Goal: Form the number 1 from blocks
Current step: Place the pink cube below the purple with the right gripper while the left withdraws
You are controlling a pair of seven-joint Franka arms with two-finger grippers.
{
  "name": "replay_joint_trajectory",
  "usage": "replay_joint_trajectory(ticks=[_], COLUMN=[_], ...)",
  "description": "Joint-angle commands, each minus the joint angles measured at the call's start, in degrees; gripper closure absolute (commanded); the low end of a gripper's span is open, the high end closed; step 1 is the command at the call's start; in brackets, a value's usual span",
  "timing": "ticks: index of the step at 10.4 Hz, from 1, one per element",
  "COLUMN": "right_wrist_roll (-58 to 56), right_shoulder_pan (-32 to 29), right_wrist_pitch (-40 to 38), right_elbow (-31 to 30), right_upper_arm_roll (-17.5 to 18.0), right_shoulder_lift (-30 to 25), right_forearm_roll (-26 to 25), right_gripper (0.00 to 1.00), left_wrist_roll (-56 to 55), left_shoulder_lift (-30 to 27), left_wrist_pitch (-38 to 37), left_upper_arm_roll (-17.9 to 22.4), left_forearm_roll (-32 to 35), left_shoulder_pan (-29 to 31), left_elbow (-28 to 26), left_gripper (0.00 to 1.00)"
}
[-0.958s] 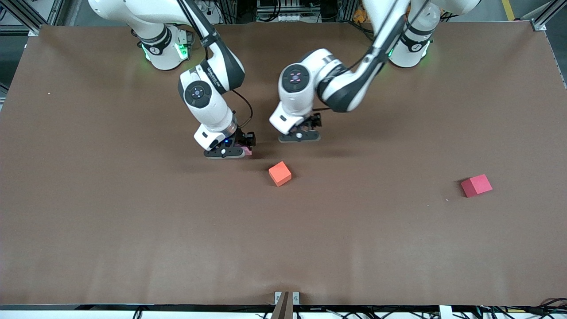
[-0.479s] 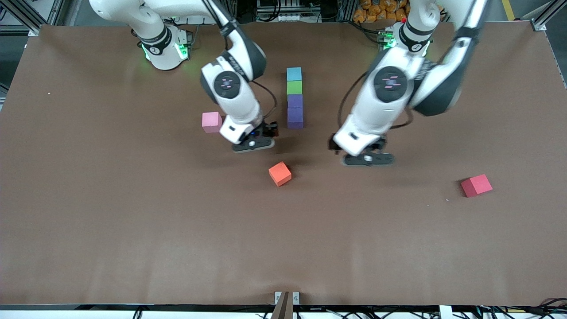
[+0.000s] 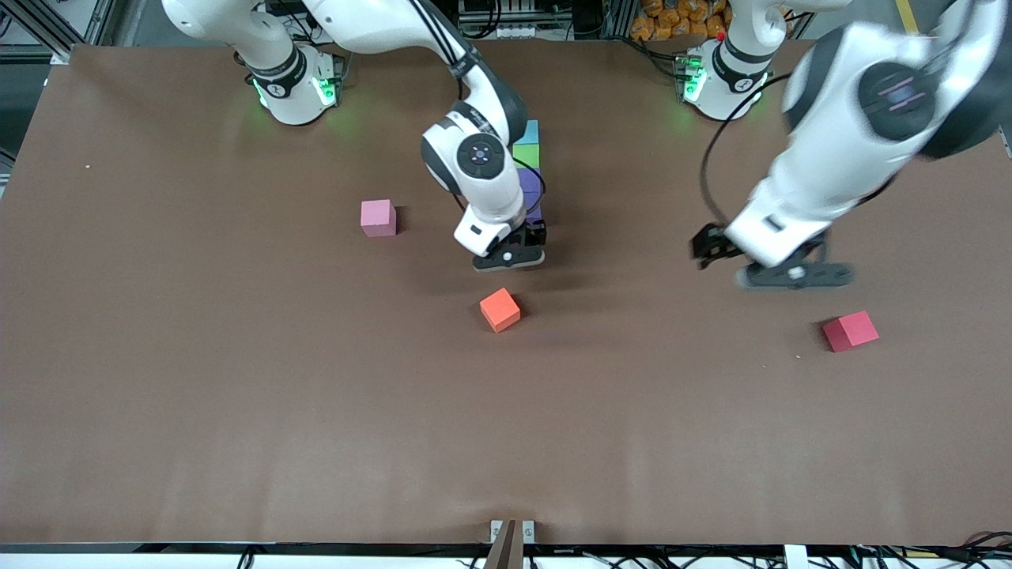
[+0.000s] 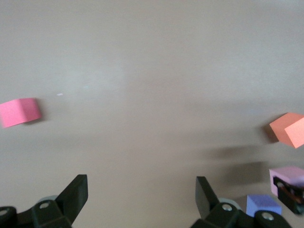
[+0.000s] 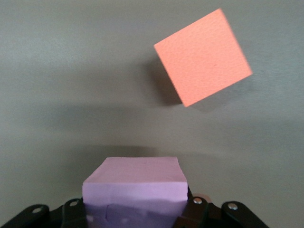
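Starting toward the right arm's end, the pink block [image 3: 378,217] sits loose, farther from the camera than the orange block [image 3: 500,309]. Just past the orange one, the right gripper [image 3: 508,258] points down, jaws pinched on another pink block [image 5: 134,183] at the column's [image 3: 525,150] near end. A skewed release could knock that line crooked. Toward the left arm's end, the left gripper [image 3: 793,275] hangs wide open and empty near the red block [image 3: 850,331]; a careless descent could shove it.
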Motion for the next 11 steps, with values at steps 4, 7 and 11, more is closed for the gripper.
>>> replay_joint_trajectory(ticks=[4, 7, 11], right_wrist_roll=[6.2, 6.5, 6.9], right_shoulder_pan=[6.9, 7.4, 7.4], right_wrist_pitch=[-0.8, -0.6, -0.6], right_elbow=[1.7, -0.1, -0.7], right_upper_arm_roll=[-2.7, -2.7, -2.7], right_shoulder_lift=[2.9, 3.0, 3.0], right_forearm_roll=[0.5, 0.4, 0.4], right_gripper=[0.39, 0.39, 0.38], left_wrist_roll=[1.7, 6.1, 7.0], left_shoulder_lift=[-4.5, -7.1, -9.7], left_wrist_pitch=[-8.9, -9.8, -9.2], left_upper_arm_roll=[2.3, 2.3, 1.0], left_forearm_roll=[0.9, 0.7, 0.1], left_shoulder_pan=[1.0, 1.8, 5.7], left_elbow=[5.0, 3.6, 0.8], left_gripper=[0.00, 0.00, 0.00])
